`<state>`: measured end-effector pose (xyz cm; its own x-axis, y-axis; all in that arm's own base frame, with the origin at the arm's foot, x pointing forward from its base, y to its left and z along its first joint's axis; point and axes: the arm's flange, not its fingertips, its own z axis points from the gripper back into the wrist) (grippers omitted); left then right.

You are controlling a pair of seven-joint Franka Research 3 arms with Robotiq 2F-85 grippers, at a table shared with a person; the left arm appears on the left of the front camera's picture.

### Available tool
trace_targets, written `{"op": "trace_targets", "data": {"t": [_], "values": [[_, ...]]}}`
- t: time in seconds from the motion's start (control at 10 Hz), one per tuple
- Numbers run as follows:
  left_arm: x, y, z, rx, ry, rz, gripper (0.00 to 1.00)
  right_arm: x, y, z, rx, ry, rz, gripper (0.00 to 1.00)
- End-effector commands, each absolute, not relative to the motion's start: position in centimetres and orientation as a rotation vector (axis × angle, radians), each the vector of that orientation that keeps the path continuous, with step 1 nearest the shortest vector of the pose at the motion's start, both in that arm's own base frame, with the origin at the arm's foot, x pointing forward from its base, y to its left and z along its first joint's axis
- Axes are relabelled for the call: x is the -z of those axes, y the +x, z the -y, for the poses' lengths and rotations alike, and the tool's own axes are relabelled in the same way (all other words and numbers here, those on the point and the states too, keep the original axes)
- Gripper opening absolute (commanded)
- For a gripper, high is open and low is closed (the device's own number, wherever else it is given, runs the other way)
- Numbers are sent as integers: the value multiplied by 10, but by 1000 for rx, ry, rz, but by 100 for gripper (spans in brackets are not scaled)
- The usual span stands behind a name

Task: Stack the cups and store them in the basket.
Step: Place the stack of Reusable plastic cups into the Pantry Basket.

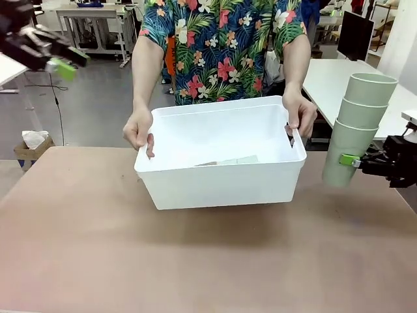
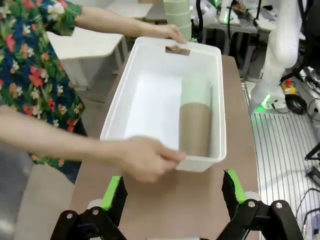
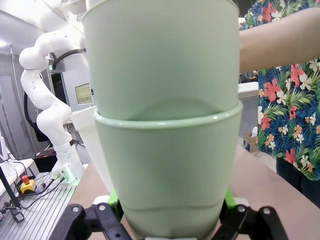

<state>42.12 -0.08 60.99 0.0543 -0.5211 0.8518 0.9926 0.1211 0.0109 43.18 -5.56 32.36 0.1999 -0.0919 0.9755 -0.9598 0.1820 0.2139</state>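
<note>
1. Mint cups (image 1: 359,127), stacked, sat clamped in the right gripper (image 1: 355,160), beside the basket (image 1: 221,182) a person held.
2. Left gripper (image 2: 172,192) hung open.
3. Risk: the tall stack might clip the rim if the basket wobbled.

1. No word, label, brand or number can be read in any of the views.
2. The small screen (image 3: 83,93) far back in the right wrist view shows marks too small to read.

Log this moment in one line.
left gripper open | right gripper holds mint cup stack | person's hands hold basket | brown cup lying inside
</note>
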Motion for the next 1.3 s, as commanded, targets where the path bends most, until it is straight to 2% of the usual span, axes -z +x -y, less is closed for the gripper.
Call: {"op": "trace_targets", "data": {"t": [0.0,0.2,0.3,1.2], "values": [[-590,417,-16,1302,-756,870,100,-329,432,54,-890,1208,1198,86],[-585,411,-33,1298,-733,918,100,-329,432,54,-890,1208,1198,86],[-588,416,-34,1289,-732,853,100,-329,432,54,-890,1208,1198,86],[-588,416,-34,1289,-732,853,100,-329,432,54,-890,1208,1198,86]]}}
